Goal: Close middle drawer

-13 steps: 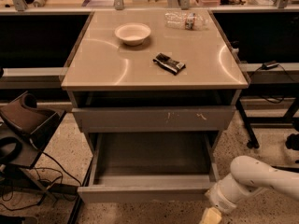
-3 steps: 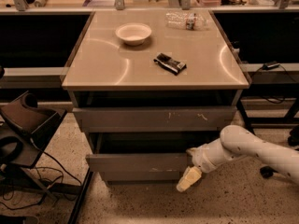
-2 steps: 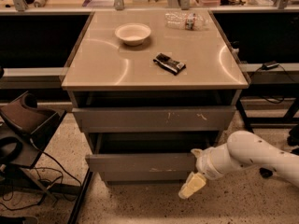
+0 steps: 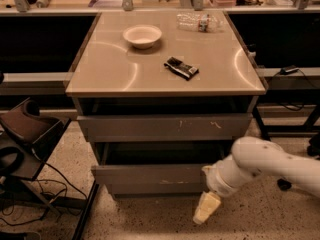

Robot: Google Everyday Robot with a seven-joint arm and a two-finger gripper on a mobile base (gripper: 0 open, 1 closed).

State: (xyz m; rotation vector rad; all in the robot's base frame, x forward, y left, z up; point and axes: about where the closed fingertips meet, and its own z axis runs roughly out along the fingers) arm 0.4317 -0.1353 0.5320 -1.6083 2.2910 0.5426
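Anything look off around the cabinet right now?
The middle drawer sticks out slightly, a dark gap above its front: not fully shut. The drawer front above bears small orange scratches. A plastic bottle lies on its side on the cabinet top. The gripper hangs by the drawer's lower right corner.

You see the middle drawer (image 4: 150,176) front matt grey, smooth, plain. The drawer front above (image 4: 165,126) is the same matt grey, with small orange scuffs. Cabinet top (image 4: 115,69) is glossy beige and mirrors light rings. Bowl (image 4: 142,35) pale, matt. Bottle (image 4: 197,20) clear plastic. Packet (image 4: 181,68) dark, shiny wrap. Floor (image 4: 150,219) speckled, stone-like. Your gripper (image 4: 206,207), cream and dull, hangs low just beside the middle drawer's right front corner. Arm shell (image 4: 260,166) smooth white, slight sheen.
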